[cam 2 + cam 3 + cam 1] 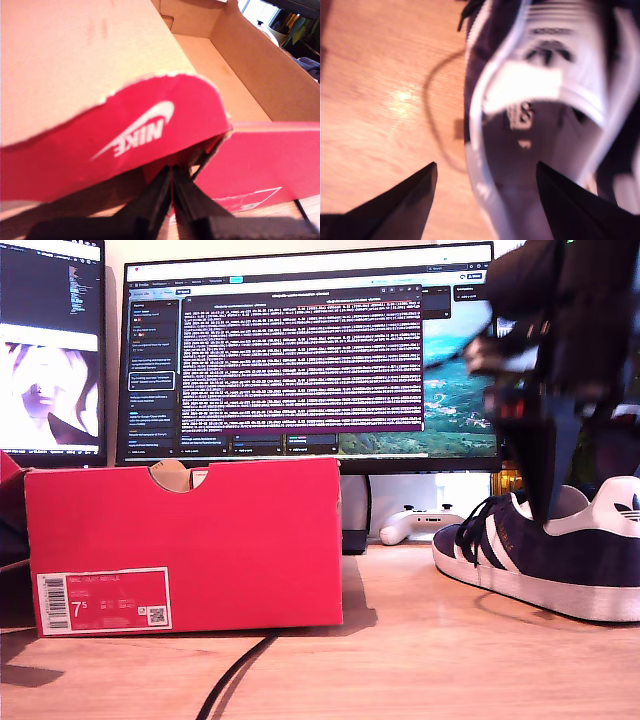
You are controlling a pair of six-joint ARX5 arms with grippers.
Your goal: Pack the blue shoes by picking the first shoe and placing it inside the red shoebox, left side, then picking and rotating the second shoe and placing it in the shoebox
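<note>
A black cable trails across the wooden desk at the very front of the exterior view, running toward the large pinkish-red cardboard shoebox with its white 7.5 label, which stands at that view's left. No shoe is packed yet, by my reading: the first wrist view looks into the box's plain brown inside, and what shows of it is bare. A dark navy suede sneaker with white stripes and a white sole sits on the desk at the exterior view's right, well apart from the box, so both placements are still to do.

My second gripper hangs over that sneaker's opening with its jaws spread wide — one finger over the desk, one over the shoe — and nothing between them. My first gripper has its fingers pressed together just below the box's red flap; whether they pinch its edge I cannot tell.

The second wrist view is badly blurred. The sneaker's heel is cut off in the exterior view, and only one shoe can be made out for certain.
</note>
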